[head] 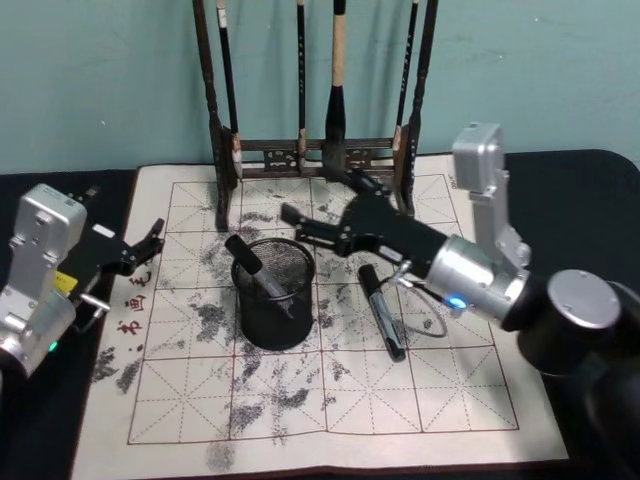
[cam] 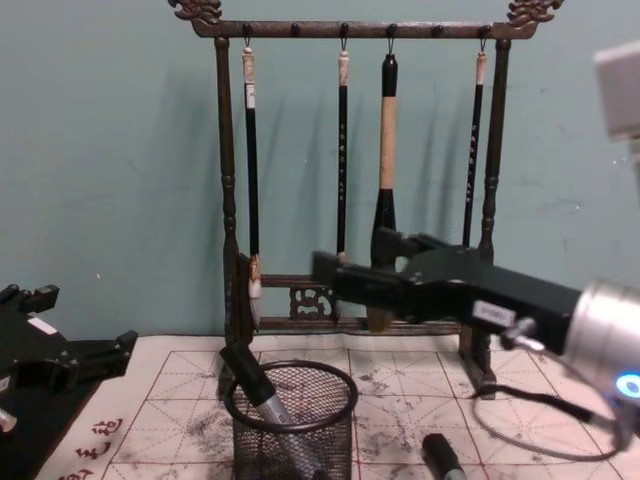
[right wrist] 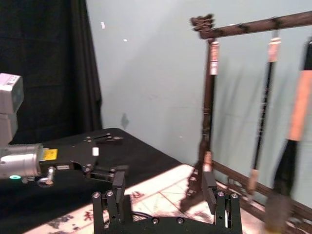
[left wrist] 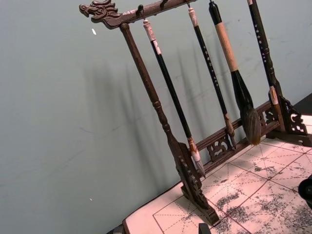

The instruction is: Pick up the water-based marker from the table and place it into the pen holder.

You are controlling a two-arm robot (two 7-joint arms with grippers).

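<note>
Leaning inside the small round black wire-mesh pen holder (head: 275, 300), a black water-based marker with a grey band (head: 252, 265) pokes one end over the rim at 10 o'clock. Its lower end is hard to make out behind the mesh. A second black-and-grey marker (head: 383, 312) lies flat on the ink-stained gridded paper mat (head: 330, 400) at 3 o'clock of the cup, apart from it; the chest view cuts it off at the bottom edge, leaving one end.

The right gripper (head: 296, 223) hangs above the cup's 1 o'clock side, released and holding nothing (its wrist view shows the bare gap plainly between the two pads (right wrist: 118, 187)). The left gripper (head: 150, 243) rests at 9 o'clock by the mat's edge, likewise parted and empty.

The tall dark wooden brush rack (head: 270, 146) stands at 12 o'clock. The head view crops its top, while the chest view shows the carved crossbar.
</note>
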